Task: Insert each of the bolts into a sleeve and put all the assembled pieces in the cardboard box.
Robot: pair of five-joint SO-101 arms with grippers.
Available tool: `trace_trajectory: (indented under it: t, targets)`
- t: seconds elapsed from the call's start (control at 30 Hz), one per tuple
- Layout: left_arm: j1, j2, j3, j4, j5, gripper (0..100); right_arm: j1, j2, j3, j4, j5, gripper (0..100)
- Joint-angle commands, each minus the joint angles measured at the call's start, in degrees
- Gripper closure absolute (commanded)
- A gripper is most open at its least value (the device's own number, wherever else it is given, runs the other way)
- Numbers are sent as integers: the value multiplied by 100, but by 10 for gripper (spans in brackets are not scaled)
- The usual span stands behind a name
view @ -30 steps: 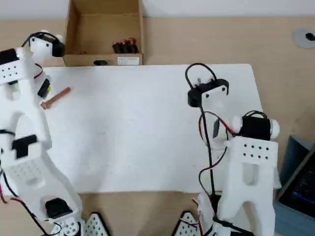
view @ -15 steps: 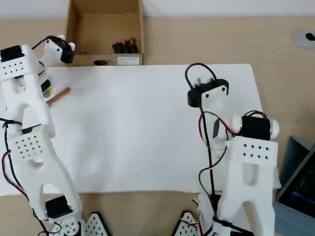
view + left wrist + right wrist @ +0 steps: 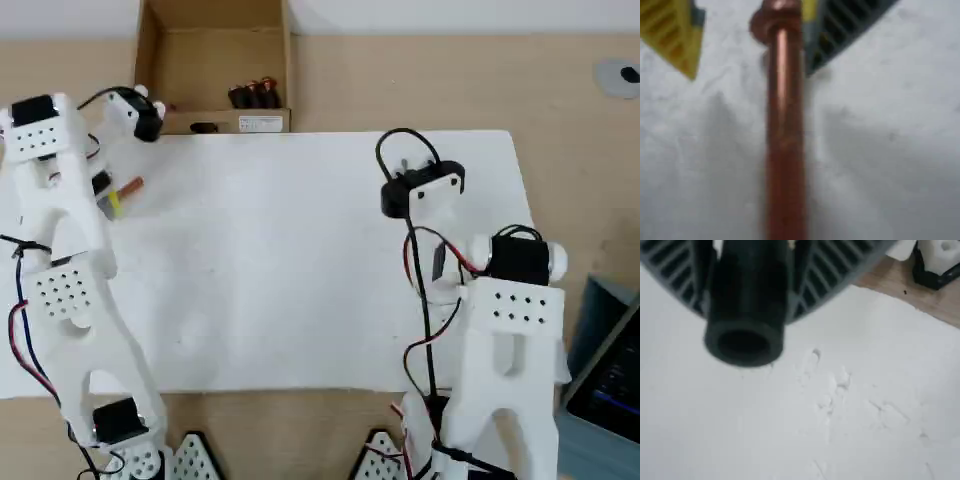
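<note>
Bolt (image 3: 785, 150) lies flat on white worktop (image 3: 300, 280) near its left edge, long axis slanting toward cardboard box (image 3: 150, 60). Left end effector (image 3: 752, 57) straddles bolt's head end with fingers apart: one seemingly against head, other clear of it (not yet clamped, by my reading). Next move likely turns on closing across shaft, not along it. Right end effector (image 3: 747, 285), well apart across worktop, is clamped on black sleeve (image 3: 745, 340). Since a second ago: left arm swung in over bolt; bolt and right arm unmoved.
</note>
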Motion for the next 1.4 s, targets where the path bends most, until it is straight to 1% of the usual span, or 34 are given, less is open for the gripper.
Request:
trace_trajectory:
  t: [0.0,0.3,0.37,0.5,0.6,0.77,0.87,0.93,1.03,1.1,1.17,1.37]
  targets:
    - [70,84,-299,53,-123,849,40,-154,-4,26,-53,988]
    - [35,866,-1284,53,-88,852,40,-154,-4,26,-53,988]
    - [35,1033,-1380,53,-88,881,40,-154,-4,26,-53,988]
    - [35,1244,-1371,62,-88,1000,40,-154,-4,26,-53,988]
    - [18,1297,-1345,79,-62,998,31,-154,-4,26,-53,988]
    - [62,1262,-1512,88,475,998,31,-154,-4,9,-53,988]
    - [70,1262,-1881,158,1081,998,31,-154,-4,9,-53,988]
    - [79,1262,-2233,273,1723,998,31,-154,-4,18,-53,988]
    - [114,1253,-2760,273,3270,998,31,-154,-4,26,-53,988]
    - [114,1130,-3042,273,4149,998,31,-154,-4,26,-53,988]
    - [105,980,-3095,273,4677,998,4,-154,-4,26,-53,988]
    - [79,813,-3086,273,5916,999,-347,-189,-4,35,-53,988]
